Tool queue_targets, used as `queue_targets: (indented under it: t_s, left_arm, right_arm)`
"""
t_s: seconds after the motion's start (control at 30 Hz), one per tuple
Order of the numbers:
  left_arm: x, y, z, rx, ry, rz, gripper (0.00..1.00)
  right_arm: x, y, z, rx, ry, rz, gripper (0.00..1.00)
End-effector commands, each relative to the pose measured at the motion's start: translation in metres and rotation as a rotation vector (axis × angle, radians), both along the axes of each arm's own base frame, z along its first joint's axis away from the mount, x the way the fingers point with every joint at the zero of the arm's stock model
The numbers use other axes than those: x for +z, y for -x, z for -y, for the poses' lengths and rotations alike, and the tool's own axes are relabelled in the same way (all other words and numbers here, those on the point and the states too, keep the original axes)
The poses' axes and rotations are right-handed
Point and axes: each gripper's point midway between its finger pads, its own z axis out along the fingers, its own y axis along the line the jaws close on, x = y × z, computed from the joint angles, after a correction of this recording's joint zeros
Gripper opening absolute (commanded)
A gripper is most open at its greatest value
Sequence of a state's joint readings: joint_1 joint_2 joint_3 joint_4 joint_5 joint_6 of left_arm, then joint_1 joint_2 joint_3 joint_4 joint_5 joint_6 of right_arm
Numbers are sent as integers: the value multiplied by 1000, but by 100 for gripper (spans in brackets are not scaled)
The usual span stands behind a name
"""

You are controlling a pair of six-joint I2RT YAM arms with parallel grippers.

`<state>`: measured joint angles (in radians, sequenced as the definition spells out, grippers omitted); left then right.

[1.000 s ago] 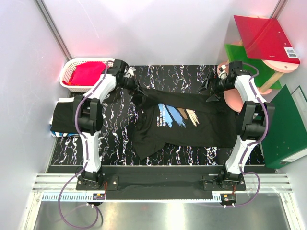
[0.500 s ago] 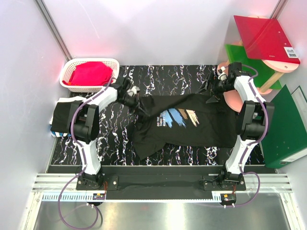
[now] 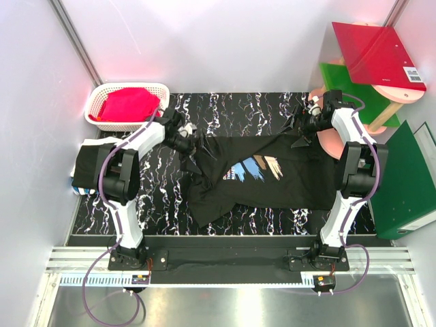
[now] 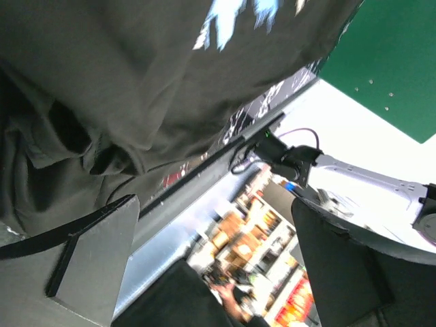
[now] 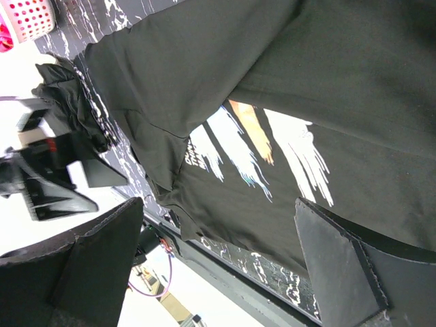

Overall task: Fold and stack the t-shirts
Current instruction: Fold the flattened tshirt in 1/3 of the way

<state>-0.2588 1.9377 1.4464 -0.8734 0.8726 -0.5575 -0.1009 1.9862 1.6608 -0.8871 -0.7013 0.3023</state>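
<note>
A black t-shirt (image 3: 286,177) with blue, orange and pale brush strokes lies spread across the dark marbled table (image 3: 238,105); its left part is bunched and folded over the edge of the print. My left gripper (image 3: 185,141) sits at that bunched left edge, open, with nothing between its fingers (image 4: 88,252); the shirt (image 4: 136,82) lies just beyond them. My right gripper (image 3: 300,129) hovers open over the shirt's back edge, right of the print, and the print (image 5: 266,150) shows past its fingers (image 5: 340,259). A second t-shirt (image 3: 88,163), folded into a black rectangle, rests at the table's left edge.
A white basket (image 3: 102,95) holding red cloth stands at the back left. Red (image 3: 378,54) and green (image 3: 347,82) folders and round wooden pieces crowd the back right. A green binder (image 3: 409,184) leans along the right side.
The left gripper carried the shirt's left edge from the back of the table down and rightward onto the shirt, then opened and let it go. The right arm barely moved.
</note>
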Motion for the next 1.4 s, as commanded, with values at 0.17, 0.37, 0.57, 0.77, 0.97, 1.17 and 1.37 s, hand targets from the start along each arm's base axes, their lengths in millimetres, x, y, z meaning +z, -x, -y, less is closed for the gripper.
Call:
queue_targets:
  t_s: [0.17, 0.37, 0.57, 0.77, 0.97, 1.17, 1.37]
  left_arm:
    - [39, -67, -17, 34, -143, 354, 80]
    - [-7, -90, -43, 98, -326, 300, 78]
    - [-32, -102, -55, 111, -402, 283, 95]
    - [-53, -117, -56, 131, -413, 284, 99]
    - [-82, -140, -48, 133, -397, 252, 83]
    - [-101, -166, -41, 144, -395, 254, 66]
    - [-107, -178, -36, 156, -367, 244, 7]
  right_arm:
    - [8, -6, -2, 15, -25, 33, 100]
    - [10, -4, -3, 15, -30, 32, 100]
    - [8, -3, -3, 17, -27, 30, 100]
    - [8, -5, -2, 16, -27, 30, 100]
    - [7, -6, -3, 17, -27, 28, 100]
    - [7, -6, -3, 19, -30, 28, 100]
    - [5, -6, -3, 18, -27, 25, 100]
